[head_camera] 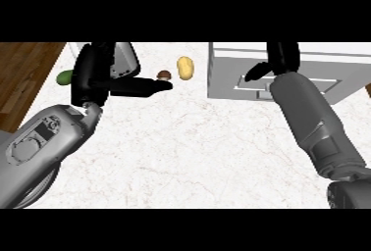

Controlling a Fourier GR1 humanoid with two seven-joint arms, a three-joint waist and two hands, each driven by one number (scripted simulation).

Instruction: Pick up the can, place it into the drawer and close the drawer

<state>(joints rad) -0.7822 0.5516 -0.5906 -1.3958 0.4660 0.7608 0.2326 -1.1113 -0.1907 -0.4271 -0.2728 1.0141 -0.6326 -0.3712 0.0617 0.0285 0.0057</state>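
The left robot hand point(109, 73) curls round the grey can point(124, 59) at ten o'clock on the tabletop point(188, 147). At one o'clock, the right robot hand point(279, 61) rests with relaxed fingers over the drawer point(239, 73).

Bright, even light overhead; the marble counter point(188, 147) shows no glare, only faint soft shadows (barely any) under the arms at upper left.

White-marbled counter point(188, 147); yellow potato point(186, 67)

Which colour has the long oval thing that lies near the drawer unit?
The oval thing is pale yellow, as the head view shows.
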